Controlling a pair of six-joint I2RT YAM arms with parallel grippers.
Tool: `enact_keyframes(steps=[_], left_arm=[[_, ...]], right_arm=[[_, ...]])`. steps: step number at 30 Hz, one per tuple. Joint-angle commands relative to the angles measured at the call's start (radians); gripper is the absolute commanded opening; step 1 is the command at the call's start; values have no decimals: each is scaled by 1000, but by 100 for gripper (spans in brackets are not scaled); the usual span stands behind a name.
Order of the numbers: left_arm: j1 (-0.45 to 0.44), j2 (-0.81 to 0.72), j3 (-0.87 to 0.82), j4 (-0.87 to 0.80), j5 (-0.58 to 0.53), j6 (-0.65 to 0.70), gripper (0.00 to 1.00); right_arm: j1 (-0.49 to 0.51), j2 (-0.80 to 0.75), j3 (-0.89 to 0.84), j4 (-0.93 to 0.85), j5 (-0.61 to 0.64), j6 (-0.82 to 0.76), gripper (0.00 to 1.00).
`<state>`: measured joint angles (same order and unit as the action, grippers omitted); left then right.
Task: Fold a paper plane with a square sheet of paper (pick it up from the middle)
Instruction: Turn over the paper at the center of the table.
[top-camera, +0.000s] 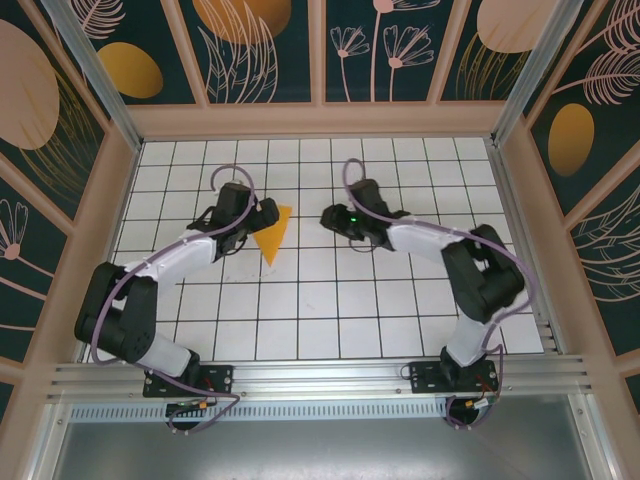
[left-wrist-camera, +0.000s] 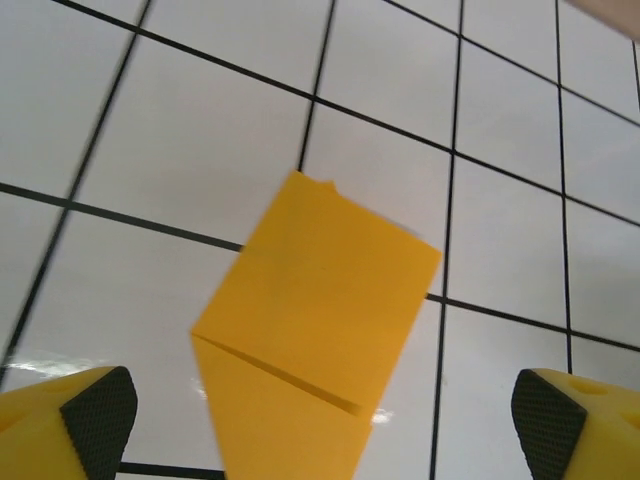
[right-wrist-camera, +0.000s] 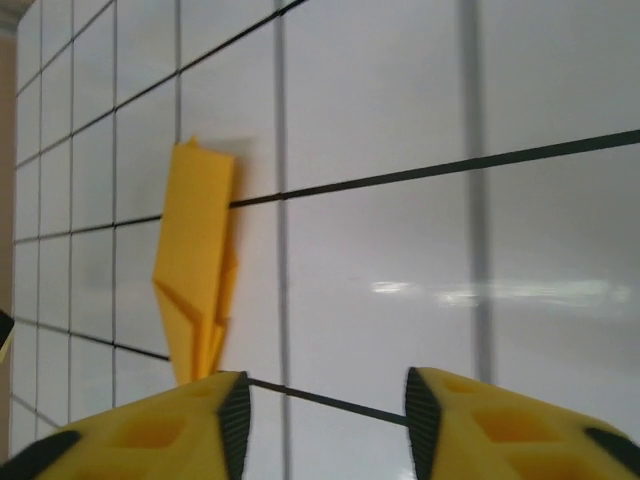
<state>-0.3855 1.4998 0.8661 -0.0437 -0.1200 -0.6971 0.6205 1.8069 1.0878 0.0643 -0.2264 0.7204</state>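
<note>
The orange-yellow sheet of paper (top-camera: 273, 237) lies flat on the white grid floor, folded into a pointed kite shape with a slanted crease across it (left-wrist-camera: 315, 330). My left gripper (top-camera: 260, 214) hovers right over its left edge. Its jaws (left-wrist-camera: 322, 430) stand wide open, one on each side of the paper, and neither pad (left-wrist-camera: 95, 415) touches it. My right gripper (top-camera: 330, 217) is about one cell to the right of the paper. It is open (right-wrist-camera: 328, 420) with only bare floor between its pads. In the right wrist view the paper (right-wrist-camera: 195, 260) lies to the left of the left fingertip (right-wrist-camera: 235, 415).
The white tiled floor (top-camera: 330, 300) is boxed in by wooden walls with dark painted panels (top-camera: 265, 50). An aluminium rail (top-camera: 320, 380) at the near edge carries both arm bases.
</note>
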Motion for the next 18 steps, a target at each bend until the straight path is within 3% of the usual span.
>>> enact_keyframes(steps=[1, 7, 14, 18], left_arm=[[34, -29, -58, 21, -35, -65, 98], [119, -90, -151, 34, -40, -141, 99], [171, -150, -216, 48, -49, -179, 99], [171, -145, -220, 62, -31, -177, 99]], right_arm=[[78, 109, 148, 3, -30, 13, 37], [161, 316, 398, -58, -90, 10, 27], [188, 497, 611, -171, -170, -16, 25], [196, 566, 700, -292, -156, -77, 25]])
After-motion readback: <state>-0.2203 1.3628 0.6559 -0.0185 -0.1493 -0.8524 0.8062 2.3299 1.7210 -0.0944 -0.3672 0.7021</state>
